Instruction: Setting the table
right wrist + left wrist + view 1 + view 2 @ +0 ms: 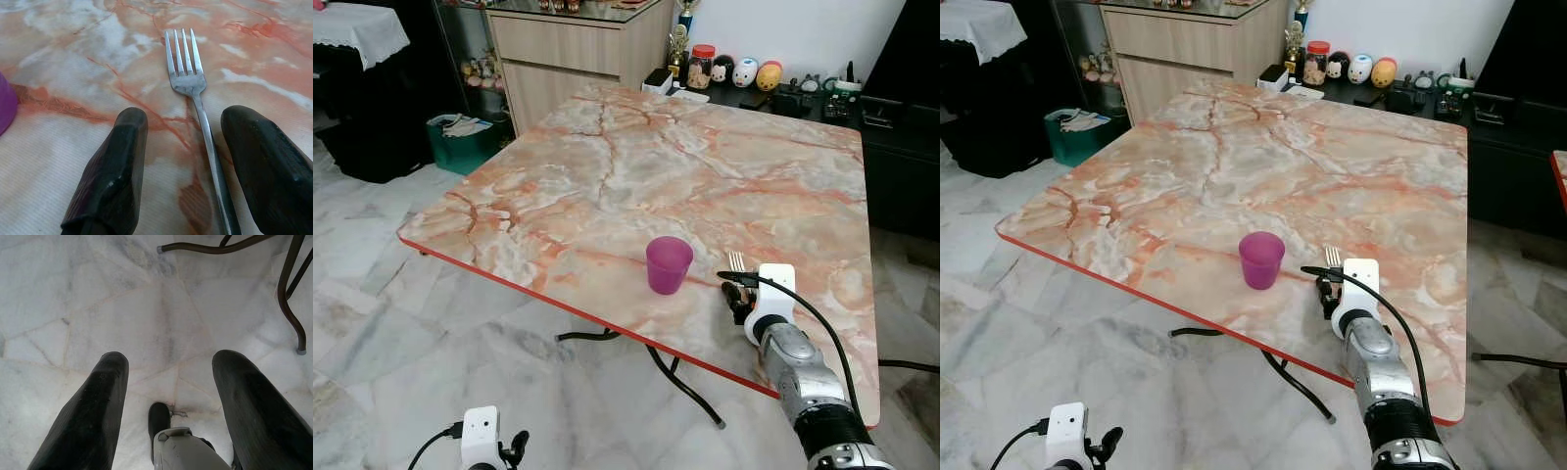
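Right wrist view: fork [195, 88] between right tool's [195, 166] spread fingers.

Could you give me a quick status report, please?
Right gripper open, fork lying on table between its fingers. Left gripper open, over floor. Purple cup beside fork.

On the table [636, 166], the cup [668, 264] stands left of the fork [736, 261] (both near the front edge).

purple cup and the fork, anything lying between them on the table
Nothing: between the purple cup and the fork lies only bare marble table, as the left eye view shows. The right gripper straddles the fork's handle.
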{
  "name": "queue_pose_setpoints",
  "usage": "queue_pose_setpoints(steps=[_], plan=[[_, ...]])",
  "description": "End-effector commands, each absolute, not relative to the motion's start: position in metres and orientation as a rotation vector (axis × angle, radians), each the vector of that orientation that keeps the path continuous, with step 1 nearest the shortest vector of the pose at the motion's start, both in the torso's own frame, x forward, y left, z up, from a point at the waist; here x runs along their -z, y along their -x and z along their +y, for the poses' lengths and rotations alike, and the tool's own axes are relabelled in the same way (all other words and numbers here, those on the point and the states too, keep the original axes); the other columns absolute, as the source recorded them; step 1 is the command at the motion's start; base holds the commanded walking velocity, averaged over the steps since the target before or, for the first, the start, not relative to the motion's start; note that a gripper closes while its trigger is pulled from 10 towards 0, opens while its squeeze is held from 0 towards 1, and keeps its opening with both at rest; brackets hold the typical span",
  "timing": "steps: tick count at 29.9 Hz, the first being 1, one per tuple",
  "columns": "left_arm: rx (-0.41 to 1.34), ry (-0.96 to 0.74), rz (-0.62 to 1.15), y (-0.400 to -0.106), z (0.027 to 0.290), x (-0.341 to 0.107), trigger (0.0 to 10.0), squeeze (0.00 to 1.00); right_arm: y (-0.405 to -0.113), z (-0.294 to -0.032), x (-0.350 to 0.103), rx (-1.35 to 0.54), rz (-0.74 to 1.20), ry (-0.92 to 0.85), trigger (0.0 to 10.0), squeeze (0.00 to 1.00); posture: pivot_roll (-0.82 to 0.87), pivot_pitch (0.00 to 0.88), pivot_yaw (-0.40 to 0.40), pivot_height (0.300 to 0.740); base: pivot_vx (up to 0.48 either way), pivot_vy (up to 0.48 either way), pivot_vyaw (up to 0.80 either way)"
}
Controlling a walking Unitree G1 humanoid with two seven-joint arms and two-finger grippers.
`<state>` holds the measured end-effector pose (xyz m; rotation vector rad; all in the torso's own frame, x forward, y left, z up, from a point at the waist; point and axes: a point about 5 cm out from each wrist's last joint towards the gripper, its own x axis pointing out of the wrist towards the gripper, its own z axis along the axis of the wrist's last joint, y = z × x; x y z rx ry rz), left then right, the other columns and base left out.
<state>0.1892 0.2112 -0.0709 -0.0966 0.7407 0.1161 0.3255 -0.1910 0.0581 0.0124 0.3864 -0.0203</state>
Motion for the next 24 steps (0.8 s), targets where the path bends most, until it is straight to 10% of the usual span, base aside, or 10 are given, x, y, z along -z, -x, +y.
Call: queue_pose_setpoints(steps=[1, 24], plan=[[-0.127, 0.104, 0.777, -0.182, 0.214, 0.075, 10.0, 0.00, -0.325, -0.195, -0.060, 0.035, 0.383, -0.008, 10.0, 0.00, -0.05, 0.000, 0.003, 0.740, 0.000, 0.000, 0.00], [-0.131, 0.106, 0.793, -0.179, 0.215, 0.077, 10.0, 0.00, -0.322, -0.200, -0.049, 0.067, 0.440, -0.022, 9.2, 0.00, -0.05, 0.000, 0.007, 0.740, 0.000, 0.000, 0.00]])
